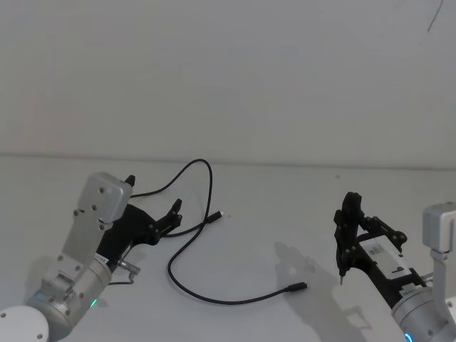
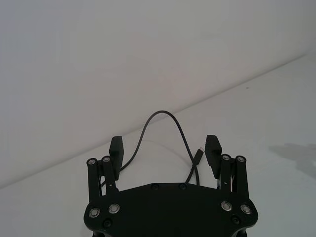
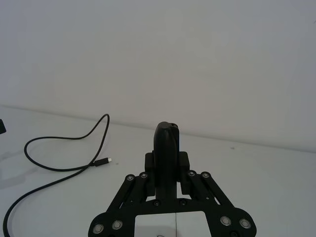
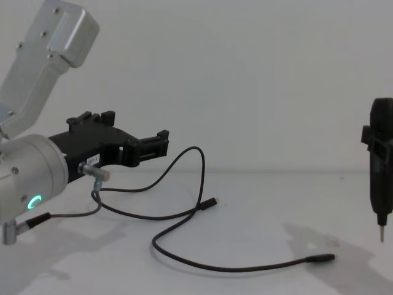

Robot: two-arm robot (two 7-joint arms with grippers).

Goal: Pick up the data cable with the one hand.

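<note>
Spanning the whole background, a plain white wall meets the white bench at a straight seam. Left arm: silver links w/ green ring light at the wrist, extends fwd low over the bench on the robot's left. Left end effector: black, two-jaw, small white label on the body; jaws spread wide, nothing gripped. Right end effector: on the robot's right, well apart from the left unit; jaws closed on a slim black pen-like tool w/ metal tip pointing down toward the bench. Data cable: long, thin, black, lying on the bench btwn the two arms, nearer the left one. Routing: one section runs beneath the left end effector & passes btwn its open fingers; contact w/ the fingers cannot be confirmed. Fwd of the fingers the cable rises in an arch off the bench, drops, crosses its own run, then sweeps in a wide curve toward the robot's right. Plug 1 lies just beyond the left fingertips. Plug 2 lies well apart from plug 1, toward the right end effector. Short grey wire w/ silver barrel plugs sits below the left wrist, separate from the black cord.
</note>
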